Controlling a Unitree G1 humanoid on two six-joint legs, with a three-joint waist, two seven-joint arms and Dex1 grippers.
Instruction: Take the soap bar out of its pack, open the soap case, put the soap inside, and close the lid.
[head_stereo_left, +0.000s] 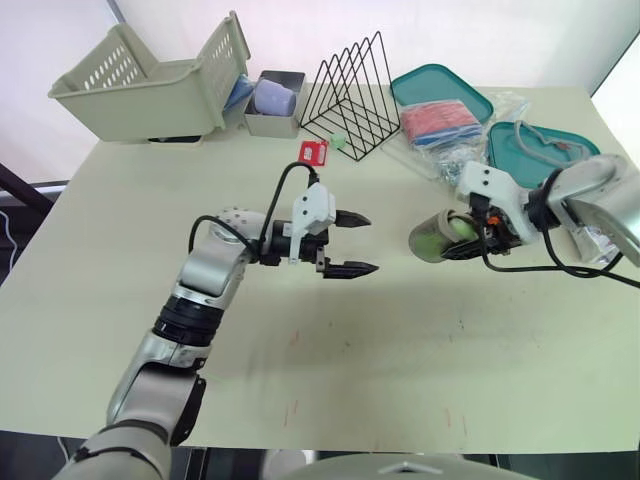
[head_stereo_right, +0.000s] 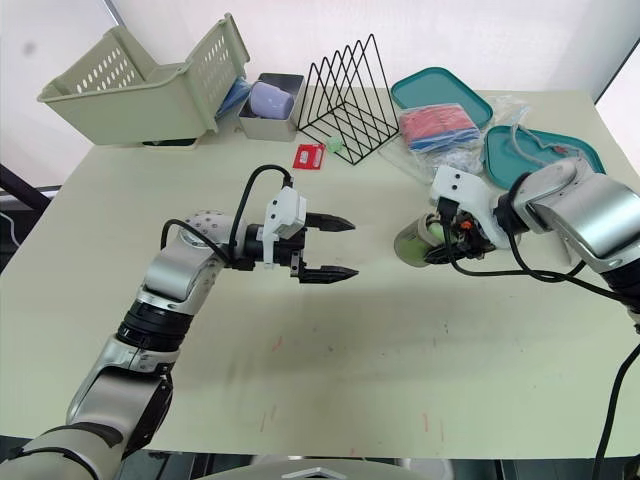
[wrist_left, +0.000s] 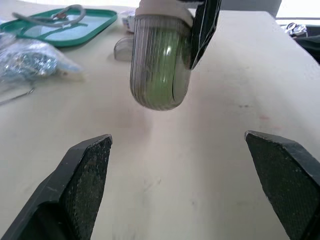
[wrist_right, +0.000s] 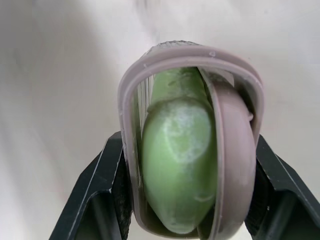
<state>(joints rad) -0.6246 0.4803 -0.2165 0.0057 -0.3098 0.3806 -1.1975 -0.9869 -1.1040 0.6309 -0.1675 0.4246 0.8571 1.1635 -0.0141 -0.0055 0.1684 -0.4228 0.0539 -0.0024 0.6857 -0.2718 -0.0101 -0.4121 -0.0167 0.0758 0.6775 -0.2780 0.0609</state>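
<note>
Right gripper (head_stereo_left: 468, 240) is clamped on the soap case (head_stereo_left: 432, 238), one black finger on each side, holding it tilted, open end up, over the right part of the table (head_stereo_left: 400, 340), near the teal tray (head_stereo_left: 520, 150). The green soap (wrist_right: 177, 160) sits inside, showing through the case's open end. Left gripper (head_stereo_left: 371, 243) hovers mid-table, fingers spread wide and empty, pointing at the case.

1. soap case (wrist_left: 159, 65), ahead of left gripper (head_stereo_left: 372, 243): translucent ribbed plastic, glossy.
2. soap (wrist_right: 180, 160) inside: green, matt, chalky.
3. gripper pads (wrist_left: 90, 175): black, fine-grained texture.
4. table (head_stereo_left: 400, 350) beneath gripper: cream, matt, smooth.
</note>
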